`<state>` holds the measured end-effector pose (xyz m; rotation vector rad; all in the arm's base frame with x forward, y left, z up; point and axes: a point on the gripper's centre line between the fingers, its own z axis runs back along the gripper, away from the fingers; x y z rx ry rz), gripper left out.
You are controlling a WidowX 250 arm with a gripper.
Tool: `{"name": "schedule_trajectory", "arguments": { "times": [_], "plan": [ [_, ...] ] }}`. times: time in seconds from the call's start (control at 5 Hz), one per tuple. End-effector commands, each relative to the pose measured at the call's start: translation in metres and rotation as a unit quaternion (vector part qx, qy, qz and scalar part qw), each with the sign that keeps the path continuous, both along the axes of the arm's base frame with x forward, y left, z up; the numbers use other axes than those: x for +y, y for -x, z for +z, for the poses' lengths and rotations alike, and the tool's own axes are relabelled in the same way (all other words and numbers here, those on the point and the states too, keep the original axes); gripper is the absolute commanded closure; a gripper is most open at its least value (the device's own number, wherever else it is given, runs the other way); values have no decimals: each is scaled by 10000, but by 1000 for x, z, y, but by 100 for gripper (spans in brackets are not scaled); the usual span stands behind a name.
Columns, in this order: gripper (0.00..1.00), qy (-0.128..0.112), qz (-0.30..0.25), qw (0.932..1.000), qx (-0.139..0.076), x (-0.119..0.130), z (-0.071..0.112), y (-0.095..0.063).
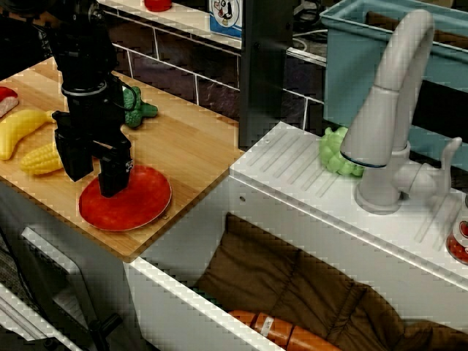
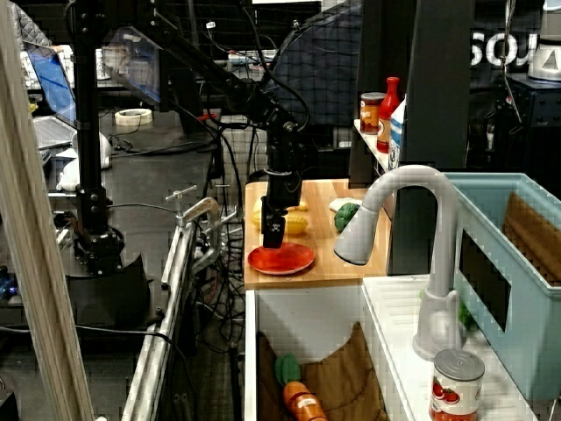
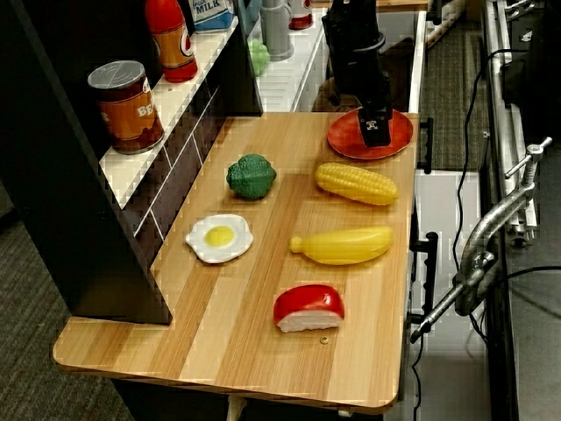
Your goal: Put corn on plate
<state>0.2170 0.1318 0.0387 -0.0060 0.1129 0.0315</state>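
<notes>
The yellow corn (image 1: 40,159) lies on its side on the wooden counter, just left of the red plate (image 1: 142,205). From the opposite side, the corn (image 3: 356,182) sits a short way in front of the plate (image 3: 344,140) without touching it. My black gripper (image 1: 93,183) points straight down over the plate's left part, close to its surface. Its fingers stand apart with nothing between them. The same gripper (image 3: 375,132) covers the plate's middle. The corn (image 2: 296,224) lies behind the gripper (image 2: 273,237), above the plate (image 2: 296,260).
A yellow banana (image 3: 344,245), green broccoli (image 3: 252,175), fried-egg toy (image 3: 219,237) and red-and-white toy (image 3: 308,307) share the counter. The counter edge runs just past the plate. Beyond it are a white sink (image 1: 292,183) with a faucet (image 1: 387,117) and a shelf with cans (image 3: 127,105).
</notes>
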Motion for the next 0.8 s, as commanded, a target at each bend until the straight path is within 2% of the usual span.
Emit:
{"name": "schedule_trajectory", "arguments": {
  "times": [0.0,0.2,0.4,0.6],
  "plan": [
    [0,0,0,10000,0,0,0,0],
    [0,108,-117,9998,-117,4,5,-15],
    [0,244,19,9996,-152,6,23,-31],
    [0,545,108,9984,-88,3,57,-41]
  ]
}}
